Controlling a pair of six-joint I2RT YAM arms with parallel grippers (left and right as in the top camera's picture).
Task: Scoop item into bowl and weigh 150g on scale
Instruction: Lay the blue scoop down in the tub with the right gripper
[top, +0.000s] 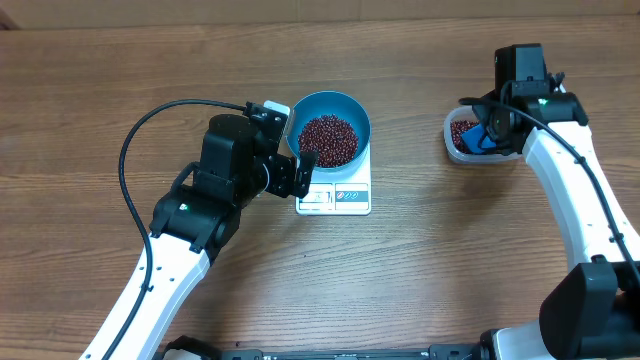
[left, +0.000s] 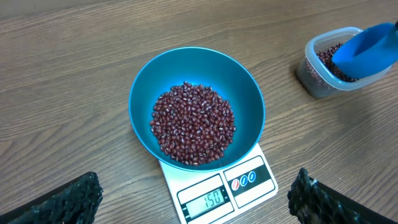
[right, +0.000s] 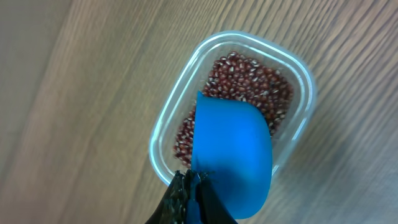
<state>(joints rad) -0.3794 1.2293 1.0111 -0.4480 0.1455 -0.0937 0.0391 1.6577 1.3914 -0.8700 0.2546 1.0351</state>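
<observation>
The scoop (right: 233, 155) is gripped by its handle in the right gripper (right: 189, 198), whose jaws are closed tight on it at the bottom edge of the right wrist view. Only the scoop's smooth outer side is shown, so whether anything is carried in it cannot be told. It is held directly over the tub (right: 298, 74), probably so that it can be let go in there.

In the overhead view the tub is at the upper right, well apart from the scale (left: 249, 180) at the centre. The bowl (left: 245, 93) rests on the scale with its load of beans heaped in the bottom. The front strip is left uncovered, so the display (left: 208, 199) can be read; 150 is shown, and the target is judged to be met.

The left gripper (top: 302, 172) is spread wide and holds nothing. It is placed just left of the bowl, with its fingertips (left: 62, 199) low in the left wrist view, seemingly so that its camera is kept on the reading
</observation>
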